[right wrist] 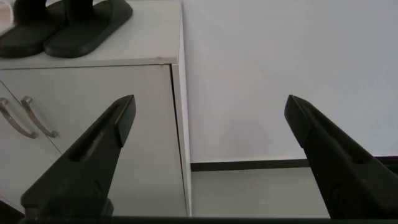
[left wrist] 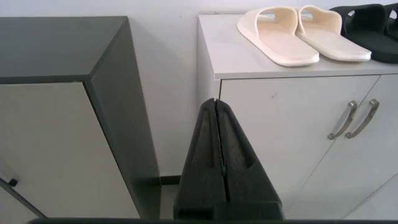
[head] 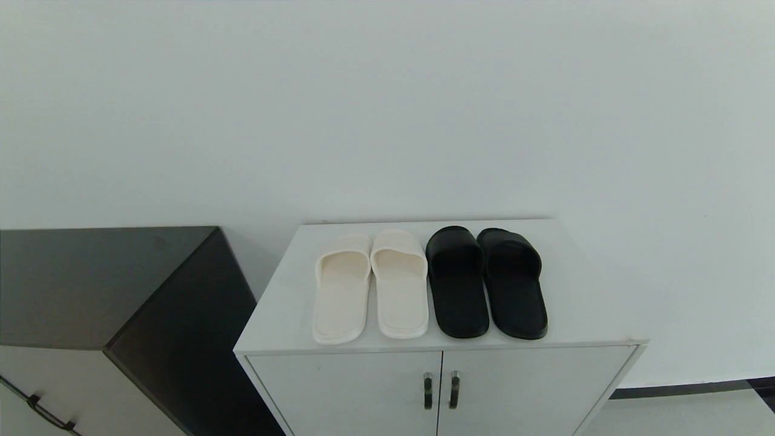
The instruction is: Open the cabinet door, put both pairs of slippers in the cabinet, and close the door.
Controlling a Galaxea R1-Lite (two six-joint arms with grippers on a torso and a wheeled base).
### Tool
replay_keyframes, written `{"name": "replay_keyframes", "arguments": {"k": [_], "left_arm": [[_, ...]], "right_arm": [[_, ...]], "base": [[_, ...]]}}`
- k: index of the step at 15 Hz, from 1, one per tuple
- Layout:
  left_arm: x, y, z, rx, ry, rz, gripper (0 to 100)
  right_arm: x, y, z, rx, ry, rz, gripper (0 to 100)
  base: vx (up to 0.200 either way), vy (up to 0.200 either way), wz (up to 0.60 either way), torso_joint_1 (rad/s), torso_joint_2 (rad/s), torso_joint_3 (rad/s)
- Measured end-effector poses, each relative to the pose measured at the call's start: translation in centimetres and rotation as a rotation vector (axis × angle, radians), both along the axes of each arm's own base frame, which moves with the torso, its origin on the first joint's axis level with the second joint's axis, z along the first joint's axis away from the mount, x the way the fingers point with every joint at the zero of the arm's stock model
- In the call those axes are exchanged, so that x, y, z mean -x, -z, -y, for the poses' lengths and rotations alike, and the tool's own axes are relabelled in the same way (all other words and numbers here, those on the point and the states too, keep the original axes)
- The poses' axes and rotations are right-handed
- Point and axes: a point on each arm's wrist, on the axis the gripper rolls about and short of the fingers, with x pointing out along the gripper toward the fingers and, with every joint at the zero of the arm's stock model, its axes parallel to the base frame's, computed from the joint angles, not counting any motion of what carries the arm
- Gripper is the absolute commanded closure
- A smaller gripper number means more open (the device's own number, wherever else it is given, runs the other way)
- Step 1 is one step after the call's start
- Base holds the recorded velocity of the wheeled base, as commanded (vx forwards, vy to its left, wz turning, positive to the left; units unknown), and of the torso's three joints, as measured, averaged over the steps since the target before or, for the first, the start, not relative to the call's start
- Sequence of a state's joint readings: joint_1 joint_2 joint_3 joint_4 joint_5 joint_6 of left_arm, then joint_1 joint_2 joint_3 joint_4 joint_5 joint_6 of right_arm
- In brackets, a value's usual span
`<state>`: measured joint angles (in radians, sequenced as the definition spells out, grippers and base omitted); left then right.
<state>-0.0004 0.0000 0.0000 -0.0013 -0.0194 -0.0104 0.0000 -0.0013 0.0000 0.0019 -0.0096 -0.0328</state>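
Where the head view looks down, a low white two-door cabinet (head: 581,303) bears a pair of cream moulded slippers (head: 396,284) and a pair of black moulded slippers (head: 460,284) side by side on its top. Both doors are shut, and their metal bar handles (head: 428,390) stand together at the middle. A dark-topped cabinet (head: 91,278) stands to its left. From the left wrist, the left gripper (left wrist: 216,102) hangs before the white cabinet's left corner, its fingers pressed together. From the right wrist, the right gripper (right wrist: 211,99) hangs by the right corner, its fingers spread wide.
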Motion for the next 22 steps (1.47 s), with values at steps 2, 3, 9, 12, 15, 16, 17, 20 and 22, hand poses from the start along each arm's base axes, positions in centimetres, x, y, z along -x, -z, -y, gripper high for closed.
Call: {"name": "replay_keyframes", "arguments": {"k": [2, 3, 9, 12, 15, 16, 17, 20, 22], "left_arm": [[0.0, 0.0, 0.0, 0.000, 0.000, 0.000, 100], [0.0, 0.0, 0.0, 0.000, -0.001, 0.000, 100], [0.0, 0.0, 0.0, 0.000, -0.001, 0.000, 100], [0.0, 0.0, 0.0, -0.003, -0.002, 0.000, 100], [0.0, 0.0, 0.0, -0.005, -0.002, 0.000, 100], [0.0, 0.0, 0.0, -0.005, -0.001, 0.000, 100], [0.0, 0.0, 0.0, -0.005, -0.001, 0.000, 100], [0.0, 0.0, 0.0, -0.006, -0.001, 0.000, 100], [0.0, 0.0, 0.0, -0.028, 0.000, 0.001, 100]], "right_arm": [[0.0, 0.0, 0.0, -0.012, 0.000, 0.000, 0], [0.0, 0.0, 0.0, -0.013, 0.000, 0.000, 0], [0.4, -1.7, 0.0, -0.039, 0.011, 0.067, 0], [1.9, -7.4, -0.1, -0.109, -0.066, 0.123, 0], [0.1, -9.9, -0.4, -0.073, -0.209, -0.019, 0], [-1.1, -10.5, -0.5, -0.068, -0.233, -0.076, 0], [-2.3, -11.1, -0.5, -0.069, -0.255, -0.118, 0], [-6.2, -12.6, -1.0, -0.082, -0.348, -0.203, 0], [-8.7, -13.1, -1.8, -0.105, -0.376, -0.235, 0]], "base": [[0.000, 0.000, 0.00, 0.000, 0.00, 0.000], [0.000, 0.000, 0.00, 0.000, 0.00, 0.000], [0.000, 0.000, 0.00, 0.000, 0.00, 0.000], [0.000, 0.000, 0.00, 0.000, 0.00, 0.000], [0.000, 0.000, 0.00, 0.000, 0.00, 0.000], [0.000, 0.000, 0.00, 0.000, 0.00, 0.000], [0.000, 0.000, 0.00, 0.000, 0.00, 0.000], [0.000, 0.000, 0.00, 0.000, 0.00, 0.000], [0.000, 0.000, 0.00, 0.000, 0.00, 0.000]]}}
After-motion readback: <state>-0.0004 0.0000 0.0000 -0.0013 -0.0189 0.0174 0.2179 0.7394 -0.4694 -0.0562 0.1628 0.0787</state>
